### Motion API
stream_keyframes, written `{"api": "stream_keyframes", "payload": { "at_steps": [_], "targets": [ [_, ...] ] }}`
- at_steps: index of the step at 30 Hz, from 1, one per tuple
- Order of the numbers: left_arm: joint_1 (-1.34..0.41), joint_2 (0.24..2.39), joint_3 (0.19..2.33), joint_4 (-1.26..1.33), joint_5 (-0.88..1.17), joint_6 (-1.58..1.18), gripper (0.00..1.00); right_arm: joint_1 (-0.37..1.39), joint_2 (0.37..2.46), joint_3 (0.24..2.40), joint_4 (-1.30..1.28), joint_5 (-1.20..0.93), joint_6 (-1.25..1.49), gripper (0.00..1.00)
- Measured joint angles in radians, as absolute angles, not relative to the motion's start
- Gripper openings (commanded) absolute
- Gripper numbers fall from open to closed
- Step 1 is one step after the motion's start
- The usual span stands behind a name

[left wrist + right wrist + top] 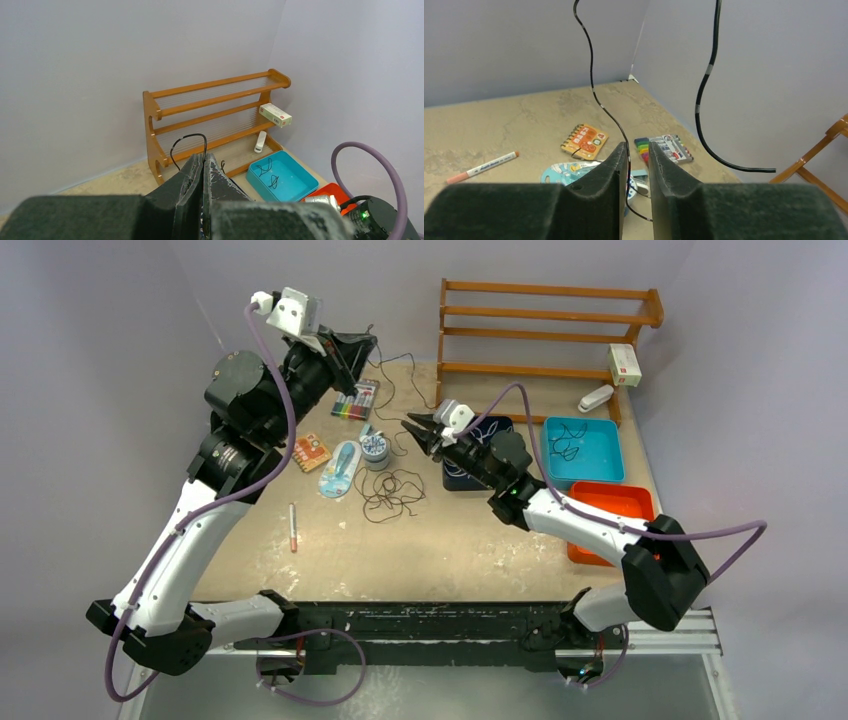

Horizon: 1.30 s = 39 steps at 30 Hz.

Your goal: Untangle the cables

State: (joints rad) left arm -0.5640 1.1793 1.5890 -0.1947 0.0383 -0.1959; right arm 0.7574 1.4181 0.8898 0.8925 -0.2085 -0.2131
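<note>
The thin dark brown-black cables (390,490) lie as a loose knot of curly loops near the middle of the tan tabletop (450,550), just in front of a small roll of patterned tape (375,448). A separate strand (591,65) hangs from the left gripper (202,159), which hangs high over the far left of the table, its jaws pressed together on a short loop of that cord. Lower down and close to the knot, the same strand passes through the right gripper (638,147). Its jaws stand narrow, with a slit between them wider than the cord, so the strand lies between the pads with no pinch to be seen. A banded length (704,100), dark with grey rings, dangles to the right of it, its free end in the air. More dark cord rests in a turquoise plastic tray (610,475), well off to the right.

The likely trouble is cinching: if the right jaws clamp and pull while loops below catch on this strand, the knot could tighten rather than open. So thin a cord could also slide sideways out of the slit. Dragged loops might snag the tape roll and sweep it along
</note>
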Motion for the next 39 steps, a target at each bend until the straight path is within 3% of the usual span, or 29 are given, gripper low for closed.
{"api": "stream_keyframes", "payload": {
  "at_steps": [4,14,18,32,39],
  "targets": [
    [-0.564,1.179,1.588,-0.195,0.039,-0.199,0.0,0.757,1.418,0.892,0.87,-0.194,-0.21,0.22],
    [-0.564,1.174,1.574,-0.188,0.037,-0.2,0.0,0.757,1.416,0.913,0.787,-0.191,-0.182,0.0],
    [-0.564,1.164,1.545,-0.183,0.025,-0.203,0.01,0.757,1.385,0.913,0.729,-0.163,-0.153,0.0],
    [-0.564,1.153,1.421,-0.168,0.035,-0.278,0.34,0.757,1.247,0.915,0.687,0.07,-0.075,0.0],
    [-0.564,1.128,1.391,-0.155,0.049,-0.297,0.4,0.757,1.213,0.914,0.685,0.173,-0.063,0.0]
  ]
}}
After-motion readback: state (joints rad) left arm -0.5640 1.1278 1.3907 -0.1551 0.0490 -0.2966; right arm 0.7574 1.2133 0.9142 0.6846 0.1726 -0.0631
